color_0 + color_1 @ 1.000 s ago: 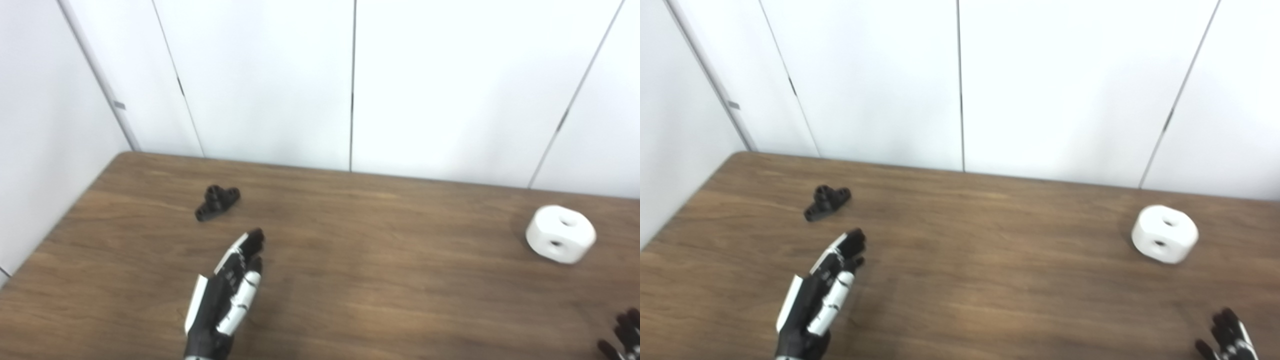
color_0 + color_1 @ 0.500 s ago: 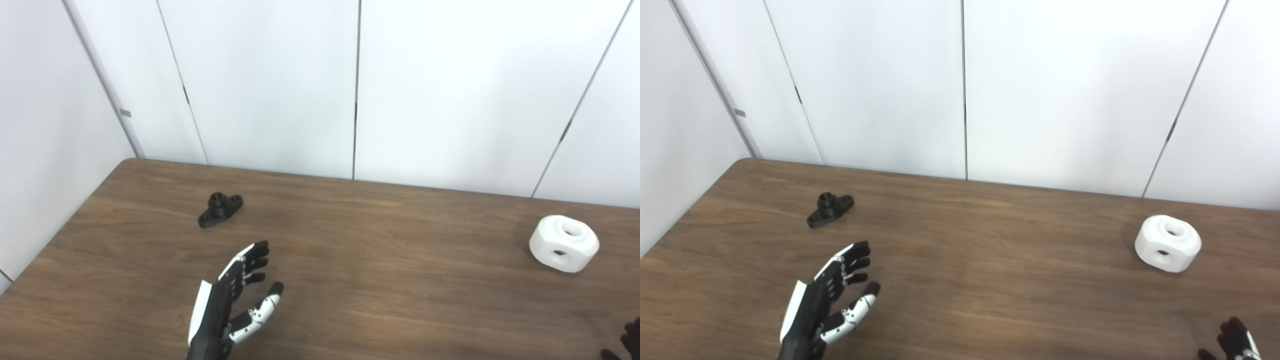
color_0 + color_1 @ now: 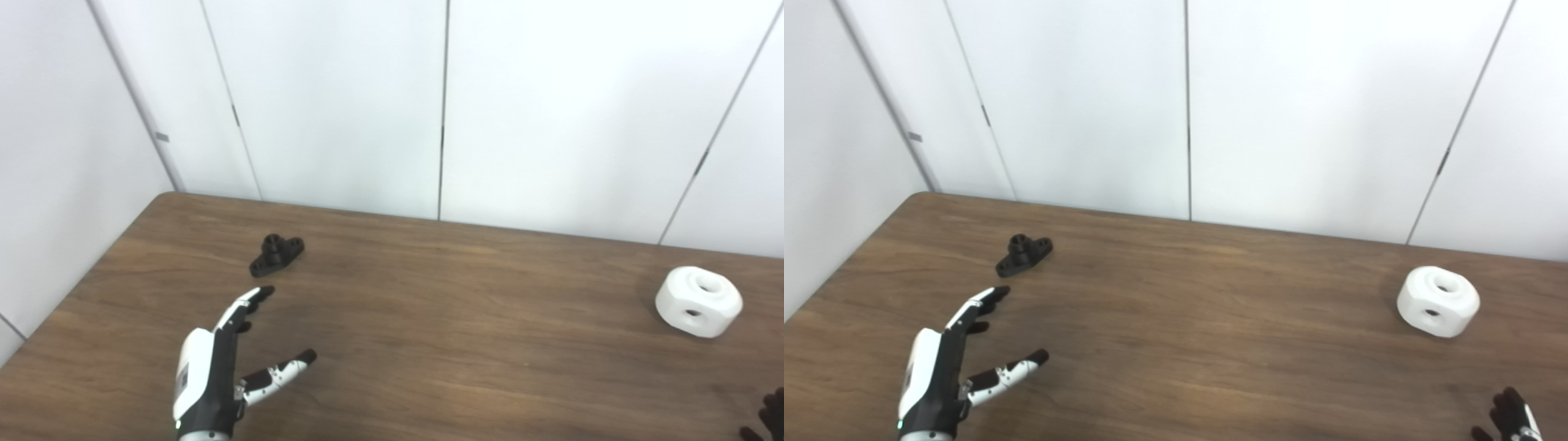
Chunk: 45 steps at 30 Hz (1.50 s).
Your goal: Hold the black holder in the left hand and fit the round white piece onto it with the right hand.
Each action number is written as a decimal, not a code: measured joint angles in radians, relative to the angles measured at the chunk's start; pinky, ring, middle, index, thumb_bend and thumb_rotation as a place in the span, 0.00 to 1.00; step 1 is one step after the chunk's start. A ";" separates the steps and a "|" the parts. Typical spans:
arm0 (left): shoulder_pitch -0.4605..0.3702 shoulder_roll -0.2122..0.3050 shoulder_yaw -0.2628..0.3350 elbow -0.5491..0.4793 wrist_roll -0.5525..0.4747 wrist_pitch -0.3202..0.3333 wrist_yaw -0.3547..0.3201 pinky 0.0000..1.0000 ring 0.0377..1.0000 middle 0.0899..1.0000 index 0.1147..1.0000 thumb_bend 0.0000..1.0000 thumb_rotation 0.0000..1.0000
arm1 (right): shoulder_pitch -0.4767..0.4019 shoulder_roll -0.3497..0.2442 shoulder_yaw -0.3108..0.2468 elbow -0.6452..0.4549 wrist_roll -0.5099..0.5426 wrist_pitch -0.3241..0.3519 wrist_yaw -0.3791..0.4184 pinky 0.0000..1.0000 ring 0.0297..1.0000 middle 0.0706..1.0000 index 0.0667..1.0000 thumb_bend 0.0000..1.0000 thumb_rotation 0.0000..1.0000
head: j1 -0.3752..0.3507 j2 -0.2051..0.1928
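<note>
While the black holder [image 3: 277, 255] lies flat at about ten o'clock on the tabletop [image 3: 429, 343], its long axis runs from eight o'clock to two o'clock, its short boss pointing up. The round white piece [image 3: 698, 301] sits well apart at three o'clock, one hole facing up. The left hand [image 3: 214, 373] hovers near the holder at seven o'clock, fingers [image 3: 245, 304] spread, holding nothing. Only the right hand's [image 3: 1513, 421] dark fingertips show at five o'clock; I cannot tell its state.
</note>
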 measured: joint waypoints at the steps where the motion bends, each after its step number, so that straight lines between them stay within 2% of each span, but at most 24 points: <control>1: -0.006 0.003 0.003 0.000 0.018 0.003 0.002 0.78 0.85 0.85 0.81 0.79 0.20 | 0.001 -0.001 0.002 0.000 -0.002 0.000 0.000 1.00 1.00 0.99 0.99 0.70 1.00 | 0.000 -0.002; 4: -0.030 0.014 0.010 0.010 0.065 0.004 0.024 0.78 0.87 0.86 0.79 0.79 0.20 | 0.005 -0.005 0.006 0.000 -0.006 0.000 0.000 1.00 1.00 0.98 0.99 0.70 1.00 | -0.003 0.000; 8: -0.055 0.051 0.020 0.030 0.131 0.017 0.030 0.77 0.88 0.90 0.78 0.80 0.27 | 0.006 -0.005 0.013 0.000 -0.008 0.002 0.000 1.00 1.00 0.98 0.99 0.68 1.00 | -0.008 0.002; 12: -0.092 0.091 0.024 0.047 0.180 0.064 0.028 0.93 0.93 0.94 0.78 0.82 0.32 | 0.009 -0.005 0.016 -0.001 -0.008 0.002 0.000 1.00 0.99 0.97 0.98 0.61 1.00 | -0.017 0.005; 15: -0.130 0.111 0.022 0.097 0.208 0.065 0.054 0.99 0.95 0.94 0.77 0.84 0.32 | 0.009 -0.005 0.019 -0.003 -0.013 0.002 -0.001 1.00 0.99 0.97 0.98 0.58 1.00 | -0.021 0.005; 22: -0.184 0.167 0.003 0.217 0.256 0.064 0.099 1.00 0.95 0.93 0.78 0.87 0.37 | 0.013 -0.005 0.023 -0.009 -0.023 0.001 -0.005 1.00 0.99 0.97 0.98 0.57 1.00 | -0.028 0.011; 30: -0.272 0.246 -0.039 0.351 0.282 0.077 0.105 1.00 0.96 0.92 0.78 0.88 0.45 | 0.018 -0.005 0.024 -0.013 -0.023 0.001 -0.006 1.00 0.99 0.96 0.98 0.56 1.00 | -0.032 0.017; 37: -0.353 0.272 -0.080 0.478 0.281 0.089 0.120 1.00 0.95 0.91 0.77 0.88 0.46 | 0.020 -0.005 0.029 -0.018 -0.030 -0.001 -0.007 1.00 0.98 0.96 0.98 0.54 1.00 | -0.037 0.020; 45: -0.454 0.287 -0.106 0.579 0.242 0.147 0.114 1.00 0.96 0.91 0.77 0.89 0.47 | 0.030 -0.005 0.036 -0.032 -0.033 0.004 -0.007 1.00 0.98 0.96 0.97 0.54 1.00 | -0.044 0.026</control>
